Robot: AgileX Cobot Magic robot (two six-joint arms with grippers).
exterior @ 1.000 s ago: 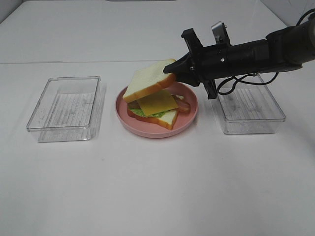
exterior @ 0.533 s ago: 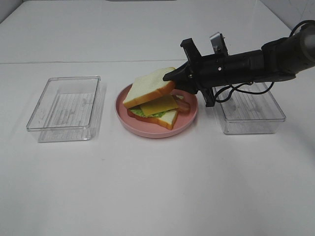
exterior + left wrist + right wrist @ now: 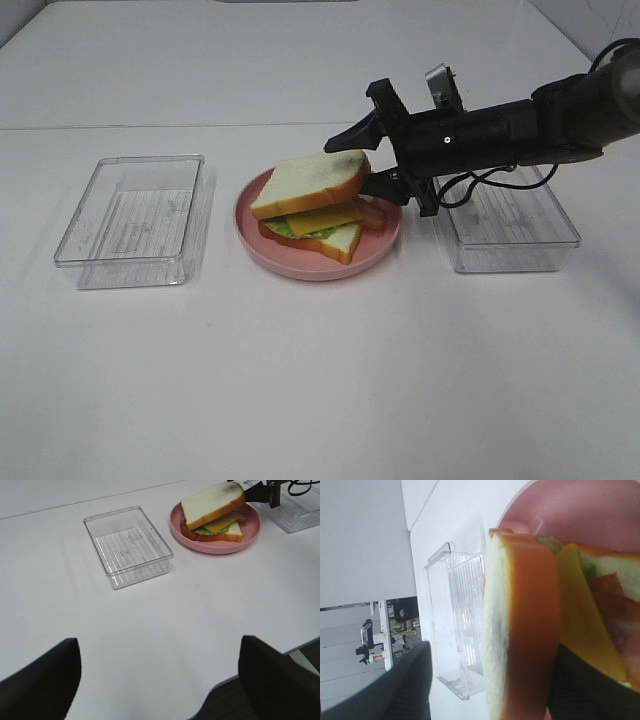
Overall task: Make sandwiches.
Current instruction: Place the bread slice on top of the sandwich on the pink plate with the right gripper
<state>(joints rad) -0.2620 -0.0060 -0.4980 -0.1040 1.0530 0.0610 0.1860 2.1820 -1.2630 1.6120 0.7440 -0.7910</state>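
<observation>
Our right gripper (image 3: 362, 160) now has its jaws spread apart, one finger above and one below the right end of the top slice (image 3: 310, 183); a second ago those jaws were clamped on that slice and holding it tilted well above the stack, so we have just let it go. Whether a finger still brushes the crust we cannot tell. The slice has come down onto the cheese (image 3: 322, 217) and lies nearly flat, slightly raised on its right side, shifted a little to the back left of the bottom slice (image 3: 338, 240). Under the cheese we see lettuce (image 3: 283, 229) at the left and bacon (image 3: 372, 214) poking out to the right. The sandwich sits on the pink plate (image 3: 262, 248), at the middle of the table, between two clear trays: the left tray (image 3: 132, 220) and the right tray (image 3: 508, 226), over which our right arm reaches. Our left gripper (image 3: 159, 680) hangs wide open near the table's front edge, well apart from everything and holding nothing. We judge this sandwich assembled; what remains is to draw the right fingers back without dragging the top slice off.
</observation>
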